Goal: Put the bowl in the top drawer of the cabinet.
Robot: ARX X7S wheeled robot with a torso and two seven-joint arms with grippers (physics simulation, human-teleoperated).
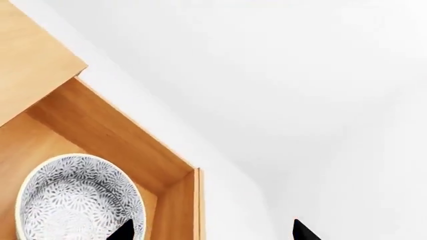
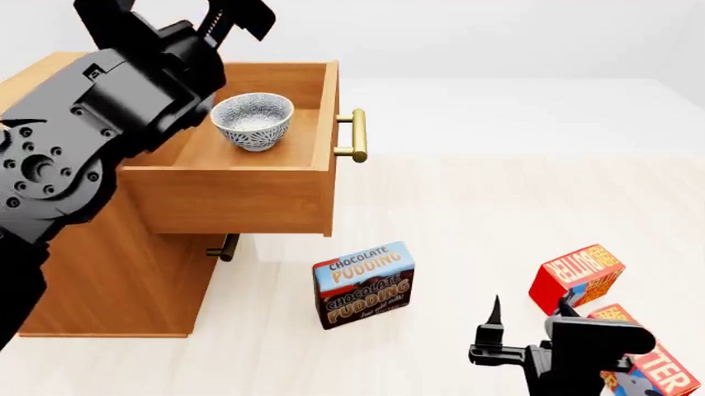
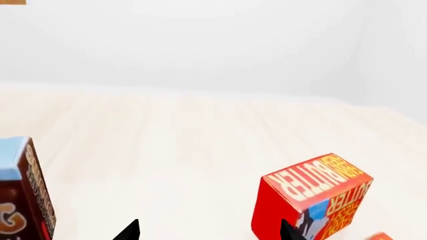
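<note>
The speckled white bowl (image 2: pixel 253 120) stands upright inside the pulled-out top drawer (image 2: pixel 237 194) of the light-brown cabinet (image 2: pixel 105 280). My left gripper (image 2: pixel 177 10) hangs open above the drawer, clear of the bowl. In the left wrist view the bowl (image 1: pixel 77 197) rests on the drawer floor near the corner of the drawer wall (image 1: pixel 113 125), and the left gripper (image 1: pixel 213 232) holds nothing. My right gripper (image 2: pixel 529 313) is low over the floor at the front right, open. In the right wrist view, nothing lies between the right gripper's (image 3: pixel 208 232) fingertips.
The drawer's brass handle (image 2: pixel 355 136) juts out to the right; the lower drawer's handle (image 2: pixel 226 246) sits under it. A pudding box (image 2: pixel 364 285) stands on the floor in front of the cabinet. Two red butter boxes (image 2: pixel 576 276) (image 2: pixel 650 355) lie beside my right arm.
</note>
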